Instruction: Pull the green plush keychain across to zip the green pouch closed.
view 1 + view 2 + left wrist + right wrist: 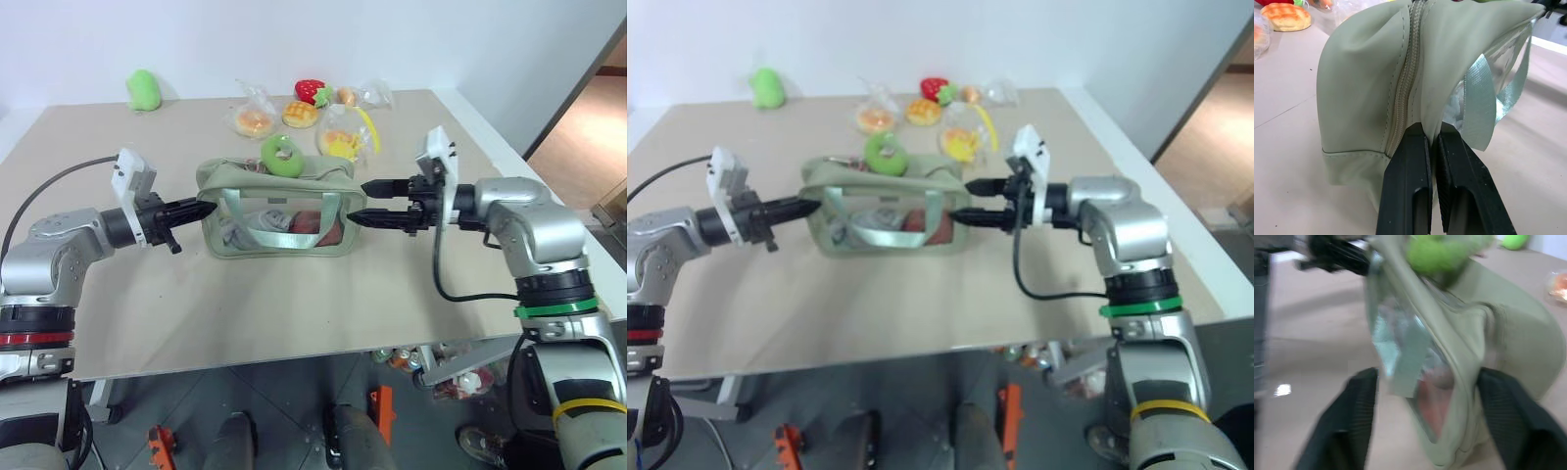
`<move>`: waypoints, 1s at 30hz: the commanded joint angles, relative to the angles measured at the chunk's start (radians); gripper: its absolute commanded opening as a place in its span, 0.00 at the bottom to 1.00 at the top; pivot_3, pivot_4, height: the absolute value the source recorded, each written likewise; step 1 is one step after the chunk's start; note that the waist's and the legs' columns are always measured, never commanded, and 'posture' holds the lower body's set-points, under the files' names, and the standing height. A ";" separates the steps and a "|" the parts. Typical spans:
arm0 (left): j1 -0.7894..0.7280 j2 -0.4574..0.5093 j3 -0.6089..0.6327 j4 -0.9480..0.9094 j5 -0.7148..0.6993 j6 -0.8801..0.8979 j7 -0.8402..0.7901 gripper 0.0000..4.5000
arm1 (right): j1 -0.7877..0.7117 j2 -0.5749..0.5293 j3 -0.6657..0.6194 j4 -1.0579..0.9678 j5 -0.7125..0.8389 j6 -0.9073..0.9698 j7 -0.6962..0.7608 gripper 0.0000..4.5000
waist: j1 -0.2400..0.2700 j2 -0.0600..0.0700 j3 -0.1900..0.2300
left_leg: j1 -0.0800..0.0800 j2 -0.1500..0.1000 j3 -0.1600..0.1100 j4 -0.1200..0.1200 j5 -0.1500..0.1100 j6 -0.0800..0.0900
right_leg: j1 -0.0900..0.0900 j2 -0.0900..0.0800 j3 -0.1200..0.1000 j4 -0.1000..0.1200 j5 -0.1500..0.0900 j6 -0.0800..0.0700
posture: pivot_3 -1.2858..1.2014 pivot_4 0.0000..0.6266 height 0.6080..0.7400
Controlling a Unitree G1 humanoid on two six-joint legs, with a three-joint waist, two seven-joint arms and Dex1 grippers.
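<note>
The green pouch (294,179) lies in the middle of the table, with its clear window facing me and its strap handles (279,223) over the window. The green plush keychain (282,155), a lime fuzzy ring, rests on the pouch's top edge just right of centre. My left gripper (201,209) is shut on the fabric of the pouch's left end, beside the zipper (1405,83). My right gripper (361,202) stands open at the pouch's right end, its two fingers spread either side of that end (1518,338). The keychain (1442,252) sits beyond them.
Behind the pouch lie small clear bags of toy food (255,119), a toy strawberry (311,91) and a toy bread (300,114). A solid green plush blob (144,90) sits at the far left. The table's front edge (294,360) is near; its right edge (509,147) runs behind my right arm.
</note>
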 commanded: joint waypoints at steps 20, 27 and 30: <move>0.024 -0.005 0.038 -0.087 -0.029 0.010 0.025 0.00 | -0.351 0.097 0.218 0.284 -0.626 -1.128 -0.460 0.72 | -0.001 0.000 0.000 | -0.002 -0.001 0.000 -0.005 0.001 0.001 | -0.004 0.001 0.002 -0.001 0.001 0.005 | 0.52 0.24 1.00; 0.040 0.002 0.049 -0.102 -0.041 0.012 0.037 0.00 | -0.323 0.096 0.251 0.299 -0.625 -1.253 -0.394 0.72 | -0.001 0.000 0.000 | -0.001 -0.001 0.000 -0.004 0.001 0.002 | -0.003 0.001 0.003 -0.001 -0.001 0.000 | 0.52 0.24 1.00; 0.038 0.005 0.054 -0.104 -0.045 0.015 0.040 0.00 | -0.318 0.101 0.262 0.315 -0.644 -1.294 -0.387 0.72 | -0.001 0.000 0.000 | -0.001 -0.001 0.000 -0.004 0.001 0.002 | -0.003 0.003 0.006 -0.001 -0.001 0.000 | 0.52 0.24 1.00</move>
